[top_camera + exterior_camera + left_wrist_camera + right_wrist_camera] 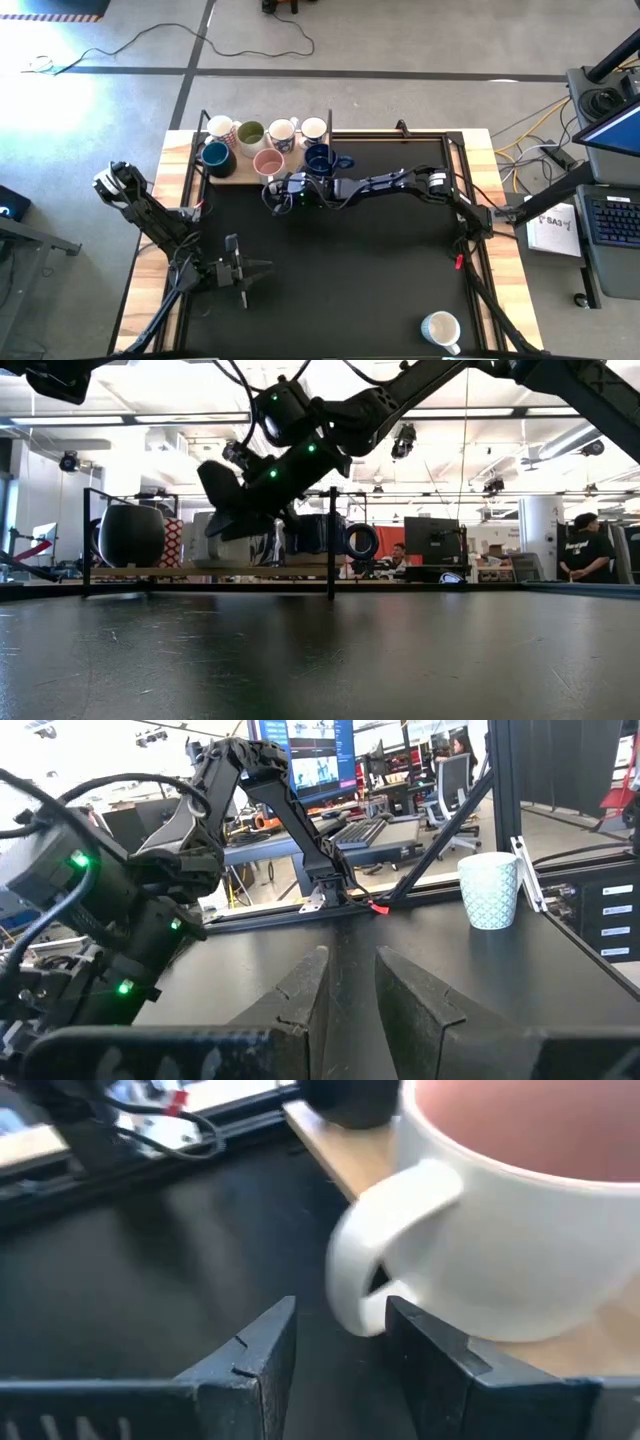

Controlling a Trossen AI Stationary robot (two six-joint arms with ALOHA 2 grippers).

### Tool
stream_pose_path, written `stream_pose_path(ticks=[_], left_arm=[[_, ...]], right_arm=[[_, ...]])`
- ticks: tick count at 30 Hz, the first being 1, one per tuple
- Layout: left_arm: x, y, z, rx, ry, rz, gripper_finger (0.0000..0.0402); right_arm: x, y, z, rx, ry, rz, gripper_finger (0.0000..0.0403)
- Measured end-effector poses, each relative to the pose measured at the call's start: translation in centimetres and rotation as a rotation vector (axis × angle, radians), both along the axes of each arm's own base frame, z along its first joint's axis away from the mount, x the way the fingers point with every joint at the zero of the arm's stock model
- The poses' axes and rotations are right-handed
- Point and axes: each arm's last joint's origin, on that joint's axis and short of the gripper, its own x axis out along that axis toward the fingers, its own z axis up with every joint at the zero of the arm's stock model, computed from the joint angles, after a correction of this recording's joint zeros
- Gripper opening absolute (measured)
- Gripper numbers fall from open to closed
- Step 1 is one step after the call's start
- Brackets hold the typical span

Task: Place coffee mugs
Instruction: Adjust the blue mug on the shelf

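Note:
Seven mugs stand on a wooden board (236, 178) at the table's far left: two printed white ones (220, 128) (282, 133), an olive-inside one (250, 132), a white one (313, 128), two dark blue ones (216, 156) (322, 158) and a pink-inside one (268, 162). My right gripper (270, 190) is open at the pink-inside mug (520, 1230), level with it on its near side. An eighth, white mug (440, 328) stands near the table's near right corner. My left gripper (262, 268) is open and empty at the near left. My right gripper (340, 1315) has its open fingers on either side of the lower end of the pink-inside mug's handle (355, 1315), coming slanting down from the right. I cannot tell whether a finger touches the handle or the mug's wall. The mug stands upright on the board (340, 1150).
A thin metal frame with upright posts (332, 540) runs along the table's far edge behind the board. The black mat (380, 280) between the board and the lone white mug (490, 890) is open room. Cables lie on the floor beyond the table.

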Motion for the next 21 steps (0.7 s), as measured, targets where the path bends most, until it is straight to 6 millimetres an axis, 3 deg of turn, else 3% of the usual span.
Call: stream_pose_path(ticks=[6,13,21], left_arm=[[0.0,0.0,0.0,-0.004,-0.004,-0.006,0.0066],[0.0,0.0,0.0,-0.004,-0.004,-0.006,0.0066],[0.2,-0.3,0.4,0.006,-0.001,-0.01,0.0066]], right_arm=[[-0.3,0.7,0.8,0.034,0.015,0.039,0.0137],[-1.8,1.6,3.3,0.022,0.103,0.063,0.0135],[-6.4,3.3,6.0,0.01,0.401,0.118,0.0134]])
